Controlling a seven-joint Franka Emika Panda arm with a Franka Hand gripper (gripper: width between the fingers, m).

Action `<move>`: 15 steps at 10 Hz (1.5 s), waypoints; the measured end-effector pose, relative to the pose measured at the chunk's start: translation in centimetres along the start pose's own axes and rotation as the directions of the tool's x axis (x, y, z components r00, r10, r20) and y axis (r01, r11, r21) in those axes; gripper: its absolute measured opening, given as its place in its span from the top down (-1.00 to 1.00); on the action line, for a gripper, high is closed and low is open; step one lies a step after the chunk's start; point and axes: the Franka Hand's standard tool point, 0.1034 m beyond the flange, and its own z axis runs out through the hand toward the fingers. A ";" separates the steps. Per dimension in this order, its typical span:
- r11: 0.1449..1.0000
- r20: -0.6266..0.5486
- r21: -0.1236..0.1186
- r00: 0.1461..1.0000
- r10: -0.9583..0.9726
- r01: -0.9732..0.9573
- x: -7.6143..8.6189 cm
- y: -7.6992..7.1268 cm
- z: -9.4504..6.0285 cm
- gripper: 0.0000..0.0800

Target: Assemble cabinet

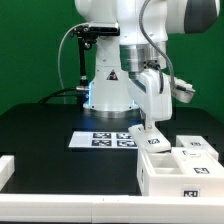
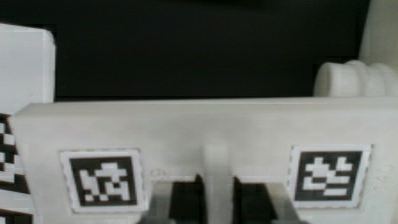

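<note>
The end effector (image 1: 148, 132) sits low among the cabinet (image 1: 165, 175) pieces, its jaws closed on a white tagged piece. The cabinet runs off the exterior view's right edge. Up close in the wrist view, the tagged panel (image 2: 205, 125) is blurred, its tags' patterns still discernible and its lower part cut off.

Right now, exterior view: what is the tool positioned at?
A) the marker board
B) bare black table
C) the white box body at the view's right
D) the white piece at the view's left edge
C: the tool hangs at the top rear edge of the cabinet body, to the exterior view's right of the marker board.
</note>
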 end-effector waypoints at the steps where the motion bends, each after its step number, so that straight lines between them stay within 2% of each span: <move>1: 1.000 0.004 0.008 1.000 0.024 -0.024 0.1 -0.2 -0.5 0.85; 2: 0.999 0.008 0.018 0.999 0.048 -0.048 0.1 -0.4 -0.9 0.85; 4: 0.998 0.007 0.016 0.998 0.060 -0.060 -0.4 -0.3 -0.8 0.85; 7: 0.998 0.003 0.013 0.998 0.058 -0.058 -0.3 -0.6 -0.6 0.85; 10: 0.998 -0.012 0.028 0.999 0.052 -0.052 -0.1 -2.5 -0.4 0.85; 13: 0.999 -0.030 0.043 1.000 0.003 -0.002 0.4 -3.7 -0.2 0.85; 15: 0.999 -0.031 0.043 1.000 0.001 0.000 0.4 -3.8 -0.2 0.85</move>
